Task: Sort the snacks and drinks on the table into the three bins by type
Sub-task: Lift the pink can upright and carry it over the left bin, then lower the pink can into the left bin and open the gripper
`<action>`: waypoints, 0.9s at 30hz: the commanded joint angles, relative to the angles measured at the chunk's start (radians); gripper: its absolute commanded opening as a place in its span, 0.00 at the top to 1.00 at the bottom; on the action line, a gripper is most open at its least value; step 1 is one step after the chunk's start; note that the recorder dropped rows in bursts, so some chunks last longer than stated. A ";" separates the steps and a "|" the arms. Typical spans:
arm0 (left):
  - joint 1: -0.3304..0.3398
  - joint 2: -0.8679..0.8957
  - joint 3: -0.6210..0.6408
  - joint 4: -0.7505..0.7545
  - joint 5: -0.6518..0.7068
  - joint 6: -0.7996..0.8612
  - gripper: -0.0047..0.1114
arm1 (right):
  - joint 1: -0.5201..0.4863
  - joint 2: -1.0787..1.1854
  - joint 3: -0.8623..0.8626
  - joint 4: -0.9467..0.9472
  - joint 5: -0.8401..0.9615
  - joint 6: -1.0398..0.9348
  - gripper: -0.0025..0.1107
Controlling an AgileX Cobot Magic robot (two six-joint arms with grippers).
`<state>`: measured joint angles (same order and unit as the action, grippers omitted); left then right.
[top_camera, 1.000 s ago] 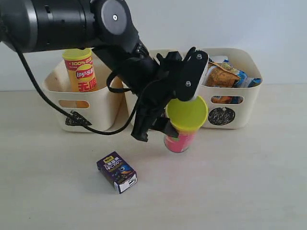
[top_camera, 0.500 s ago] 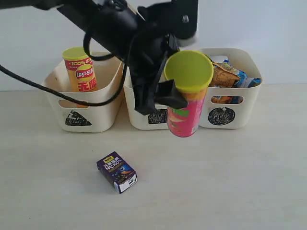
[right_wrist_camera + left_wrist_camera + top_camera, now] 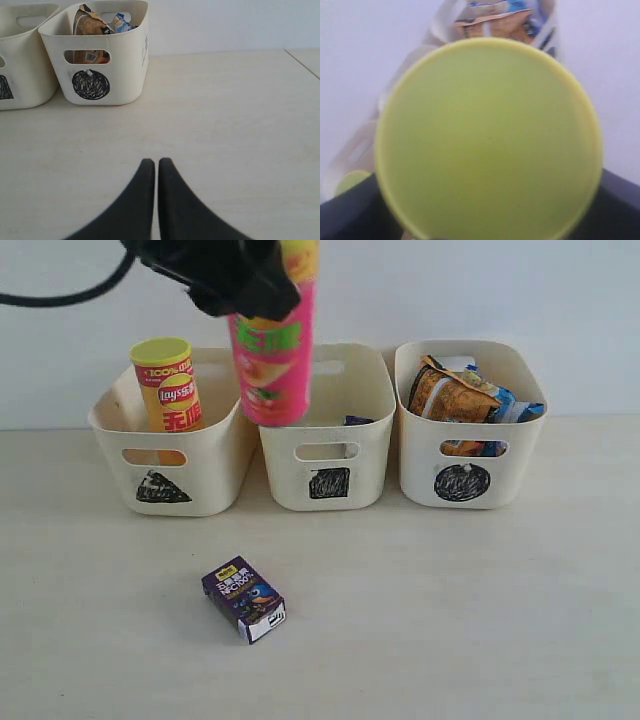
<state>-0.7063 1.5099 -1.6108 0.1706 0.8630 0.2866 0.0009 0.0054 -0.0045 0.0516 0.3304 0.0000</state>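
Observation:
My left gripper [image 3: 262,292] is shut on the pink chip tube [image 3: 272,365] and holds it upright, high up, in front of the rims of the triangle bin [image 3: 205,465] and the square bin [image 3: 285,465]. The tube's yellow lid [image 3: 487,140] fills the left wrist view. A yellow-red chip tube [image 3: 170,388] stands in the triangle bin. The circle bin [image 3: 520,455] holds an orange bag [image 3: 450,398] and a blue-white bag [image 3: 518,410]. A dark purple carton [image 3: 245,598] lies on the table in front of the bins. My right gripper [image 3: 156,162] is shut and empty over bare table.
A dark blue edge [image 3: 358,421] shows inside the square bin. In the right wrist view the circle bin [image 3: 125,75] and the square bin [image 3: 30,75] stand ahead of the gripper, and a table edge [image 3: 302,62] runs along one side.
The left gripper has lifted the pink tube from just above the table in front of the square bin, up and to the left. The purple carton and right gripper have not moved.

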 commanded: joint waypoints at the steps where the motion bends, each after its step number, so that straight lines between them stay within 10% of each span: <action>1: 0.007 -0.018 -0.006 0.295 -0.003 -0.334 0.93 | 0.000 -0.005 0.005 -0.003 -0.005 0.000 0.98; 15: 0.303 0.071 -0.006 0.384 -0.181 -0.688 0.93 | 0.000 -0.005 0.005 -0.003 -0.005 0.000 0.98; 27: 0.383 0.185 -0.006 0.375 -0.322 -0.740 0.93 | 0.000 -0.005 0.005 -0.003 -0.005 0.000 0.98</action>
<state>-0.3325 1.6661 -1.6133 0.5508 0.5665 -0.4412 0.0009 0.0054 -0.0045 0.0516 0.3304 0.0000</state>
